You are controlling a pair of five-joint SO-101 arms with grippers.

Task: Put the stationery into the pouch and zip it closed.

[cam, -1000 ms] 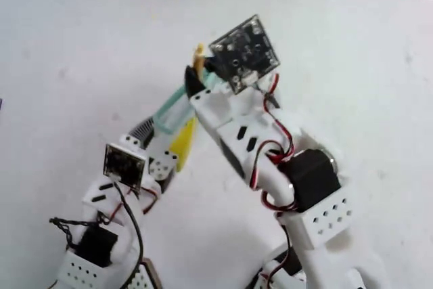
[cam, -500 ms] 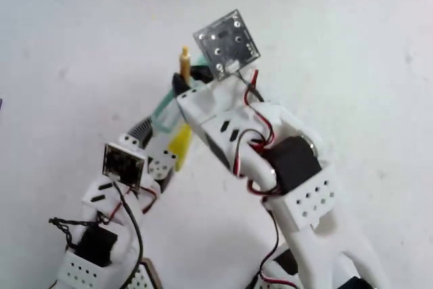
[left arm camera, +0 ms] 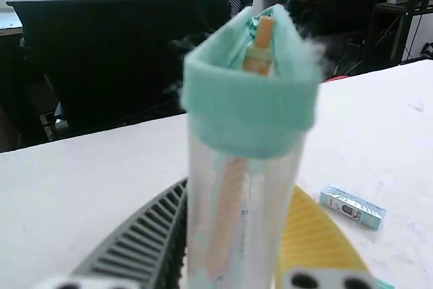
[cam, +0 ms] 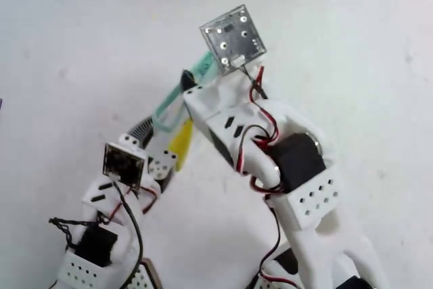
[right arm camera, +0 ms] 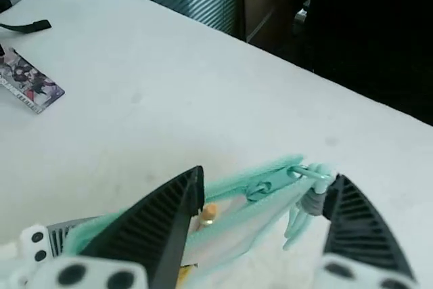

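Note:
A clear pouch (left arm camera: 237, 187) with a mint green rim stands tilted in my left gripper (left arm camera: 240, 193), which is shut on it between a grey finger (left arm camera: 145, 238) and a yellow finger (left arm camera: 318, 241). An orange pencil (left arm camera: 260, 42) sits inside, its end at the mouth. In the high view the pouch (cam: 177, 96) runs from the left gripper (cam: 166, 125) up toward the right gripper (cam: 197, 74). My right gripper (right arm camera: 267, 177) is open, its black fingers (right arm camera: 169, 208) on either side of the pouch's zipper pull (right arm camera: 260, 187) and cord (right arm camera: 308, 175).
A small pale blue box (left arm camera: 352, 206) lies on the white table (cam: 352, 65) beside the pouch. A printed card (right arm camera: 30, 86) lies farther off on the table. The right arm's body (cam: 270, 160) crosses the table's middle. A dark chair (left arm camera: 122, 38) stands beyond the table edge.
The right wrist swung left, then lifted slightly back. The yellow pencil end that stuck out by the right gripper is gone from the high view; the pouch's mint end shows there instead.

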